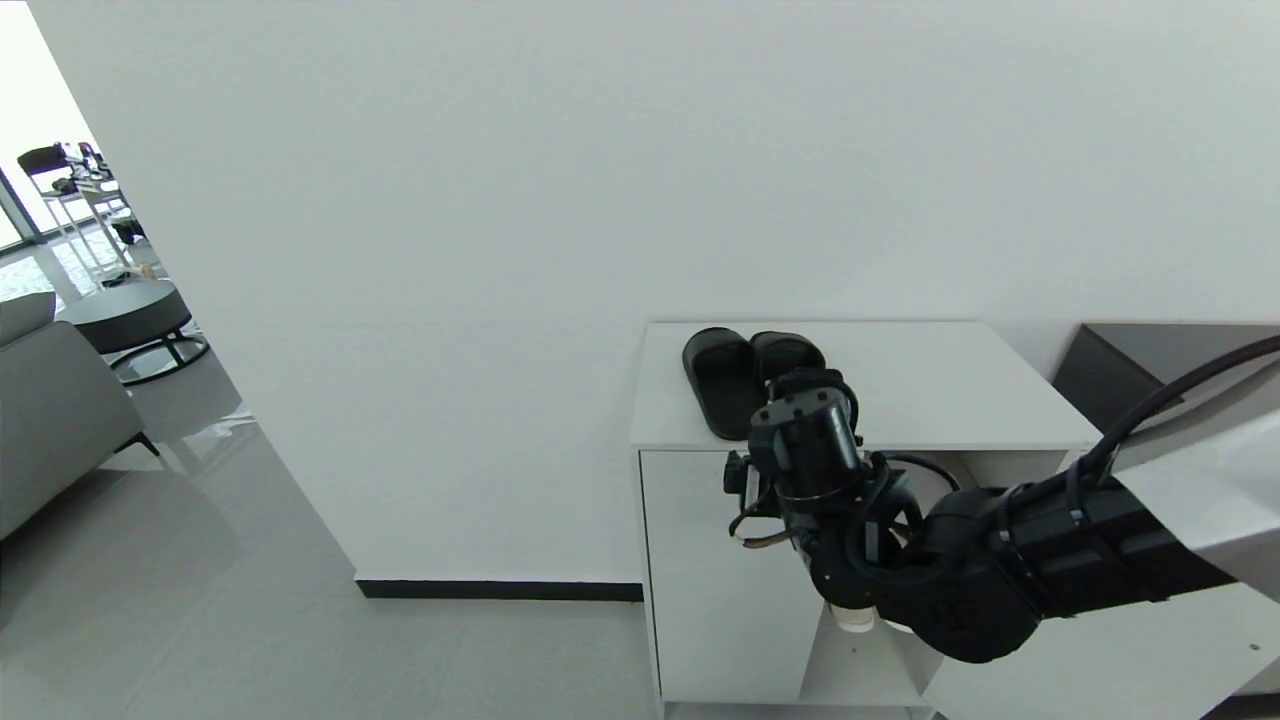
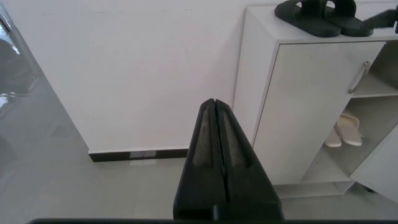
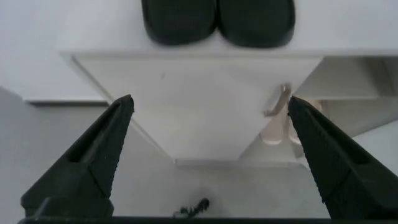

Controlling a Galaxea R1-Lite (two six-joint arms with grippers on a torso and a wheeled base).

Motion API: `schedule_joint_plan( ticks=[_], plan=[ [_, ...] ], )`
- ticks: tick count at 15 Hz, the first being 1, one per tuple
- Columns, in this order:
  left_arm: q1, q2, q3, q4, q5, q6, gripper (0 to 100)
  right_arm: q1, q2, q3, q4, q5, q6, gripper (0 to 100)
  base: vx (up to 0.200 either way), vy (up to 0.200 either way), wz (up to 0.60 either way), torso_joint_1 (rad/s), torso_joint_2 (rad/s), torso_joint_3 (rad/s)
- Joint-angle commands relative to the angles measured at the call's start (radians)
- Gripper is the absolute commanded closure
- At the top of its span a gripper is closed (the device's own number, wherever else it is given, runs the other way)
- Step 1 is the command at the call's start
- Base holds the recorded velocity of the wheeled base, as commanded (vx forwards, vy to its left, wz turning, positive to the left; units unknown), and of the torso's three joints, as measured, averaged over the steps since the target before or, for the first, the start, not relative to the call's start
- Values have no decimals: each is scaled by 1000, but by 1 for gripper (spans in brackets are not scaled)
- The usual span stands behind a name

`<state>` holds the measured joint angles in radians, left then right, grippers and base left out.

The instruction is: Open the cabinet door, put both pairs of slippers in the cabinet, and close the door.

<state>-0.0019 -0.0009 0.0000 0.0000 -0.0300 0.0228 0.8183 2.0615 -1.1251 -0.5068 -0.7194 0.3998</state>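
A pair of black slippers (image 1: 748, 380) (image 2: 323, 14) (image 3: 217, 18) lies on top of the white cabinet (image 1: 930, 400). The cabinet's left door (image 1: 730, 580) (image 3: 199, 106) is closed, with its handle (image 2: 359, 78) (image 3: 278, 102) at the inner edge. The right door (image 2: 385, 165) stands open. Inside, on a low shelf, sits a pale pair of slippers (image 2: 345, 129) (image 3: 281, 132). My right gripper (image 1: 800, 388) (image 3: 210, 102) hovers open in front of the cabinet top, just short of the black slippers, holding nothing. My left gripper (image 2: 214, 115) is shut and empty, low and well to the left of the cabinet.
A white wall (image 1: 600, 200) runs behind the cabinet, with a dark baseboard (image 1: 500, 590). A dark piece of furniture (image 1: 1110, 370) stands right of the cabinet. Glossy grey floor (image 1: 200, 620) spreads to the left, with a sofa (image 1: 50, 420) and a round table (image 1: 130, 320) farther off.
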Motion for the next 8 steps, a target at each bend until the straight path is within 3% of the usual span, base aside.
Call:
schedule_joint_plan(
  ticks=[1,3,5,8],
  plan=[
    [0,1,0,0,-1,0,100,-38,58,15,-124,-14,-61,0,0,0,0,0,0,0],
    [0,1,0,0,-1,0,100,-54,81,57,-279,-11,-144,0,0,0,0,0,0,0],
    [0,1,0,0,-1,0,100,-64,91,105,-400,11,-214,0,200,0,0,0,2,2],
    [2,1,0,2,-1,0,100,-77,91,103,-400,44,-211,0,200,0,0,-11,-11,1]
  ],
)
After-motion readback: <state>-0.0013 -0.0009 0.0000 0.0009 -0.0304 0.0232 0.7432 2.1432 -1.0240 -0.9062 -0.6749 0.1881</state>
